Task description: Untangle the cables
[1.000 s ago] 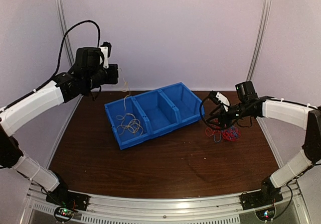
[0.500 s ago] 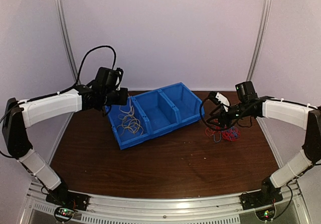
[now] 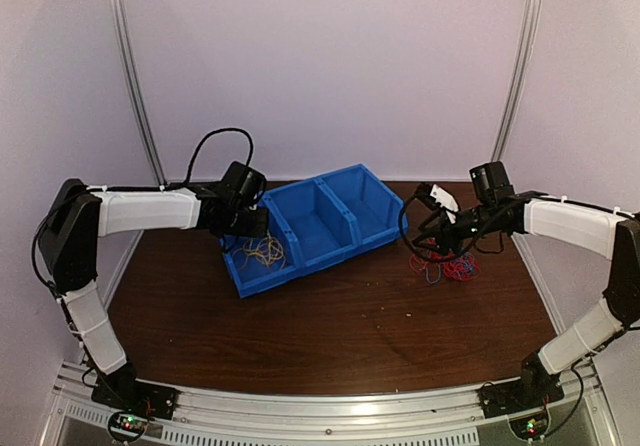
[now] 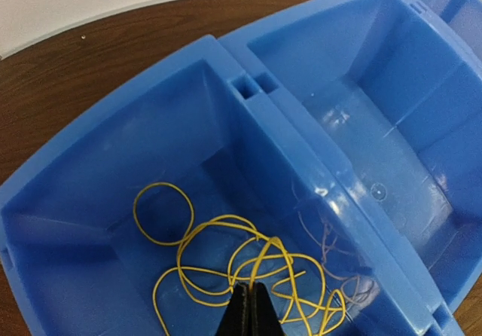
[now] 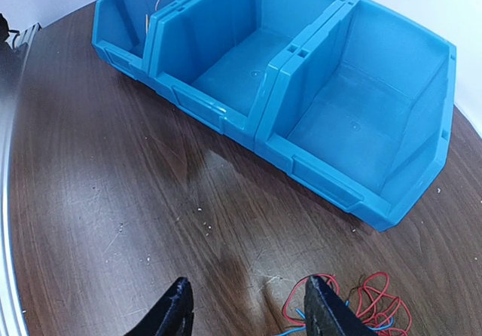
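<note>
Yellow cables [image 4: 226, 253] lie in loose loops in the left compartment of the blue bin [image 4: 301, 163]. My left gripper [image 4: 248, 286] is down inside that compartment, shut on one yellow strand that hangs from its tips. The top view shows the left gripper [image 3: 252, 232] over the yellow cables [image 3: 266, 254]. Red and blue cables [image 3: 455, 266] lie tangled on the table right of the bin [image 3: 300, 269]. Just above and left of them my right gripper [image 3: 432, 238] hovers. In the right wrist view the right gripper [image 5: 250, 294] is open, its right finger [image 5: 322, 306] beside the red and blue cables [image 5: 373, 306].
The bin's middle compartment [image 5: 226, 65] and right compartment [image 5: 361, 117] hold nothing. Brown table [image 3: 340, 326] stretches in front of the bin. White walls and metal frame posts [image 3: 135, 76] close in the back and sides. A metal rail [image 3: 330, 411] runs along the near edge.
My left arm has swung down and to the right from high at the back left into the bin's left compartment, carrying the yellow strand. The right arm has not moved.
</note>
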Tool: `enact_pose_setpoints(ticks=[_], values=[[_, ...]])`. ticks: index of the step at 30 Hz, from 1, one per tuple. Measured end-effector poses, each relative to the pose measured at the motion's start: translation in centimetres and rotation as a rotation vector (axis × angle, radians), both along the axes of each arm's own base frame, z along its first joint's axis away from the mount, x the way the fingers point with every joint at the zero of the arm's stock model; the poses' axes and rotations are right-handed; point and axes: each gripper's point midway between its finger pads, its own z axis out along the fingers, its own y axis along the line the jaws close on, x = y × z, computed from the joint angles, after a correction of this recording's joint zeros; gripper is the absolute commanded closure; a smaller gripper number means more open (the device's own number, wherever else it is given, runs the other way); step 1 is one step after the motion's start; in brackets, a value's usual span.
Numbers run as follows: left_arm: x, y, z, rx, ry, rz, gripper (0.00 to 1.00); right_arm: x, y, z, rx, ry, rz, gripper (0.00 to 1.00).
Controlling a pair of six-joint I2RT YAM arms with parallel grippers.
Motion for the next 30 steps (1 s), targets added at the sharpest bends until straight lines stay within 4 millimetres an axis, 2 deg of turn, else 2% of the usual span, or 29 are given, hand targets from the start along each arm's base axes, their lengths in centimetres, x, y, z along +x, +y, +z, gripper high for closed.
enact_pose_setpoints(ticks=[4,8,9,11,13,16,19,22,25,30], values=[[-0.2,-0.3,-1.2,0.000,0.031,-0.013,1.00,0.0,0.0,0.0,-0.001,0.000,0.001,0.49],[-0.2,-0.4,-1.2,-0.002,0.036,-0.017,1.00,-0.1,0.0,-0.1,-0.002,0.002,0.001,0.49],[-0.2,-0.4,-1.1,-0.002,0.036,-0.018,0.94,-0.1,0.0,-0.1,-0.002,0.002,0.001,0.49],[-0.1,-0.5,-0.9,-0.002,0.035,-0.018,0.72,-0.1,0.0,-0.1,-0.002,0.002,0.001,0.49],[0.1,-0.5,-0.5,0.003,0.030,-0.022,0.56,-0.1,0.0,-0.1,-0.003,0.003,0.001,0.49],[0.2,-0.5,0.1,0.009,0.023,-0.022,0.41,-0.1,0.0,-0.1,-0.003,0.004,0.002,0.49],[0.0,-0.1,0.8,0.017,0.018,-0.019,0.32,-0.1,0.0,-0.1,-0.002,0.006,0.002,0.47],[-0.3,0.3,2.2,0.023,0.004,-0.021,0.25,-0.4,0.1,0.2,0.012,0.027,0.007,0.40],[-0.4,0.4,4.8,0.013,-0.035,-0.034,0.24,-0.7,0.8,1.9,0.059,0.047,0.037,0.35],[-1.3,0.3,10.0,-0.041,-0.134,-0.095,0.25,-1.9,2.8,7.8,0.188,0.037,0.170,0.31]])
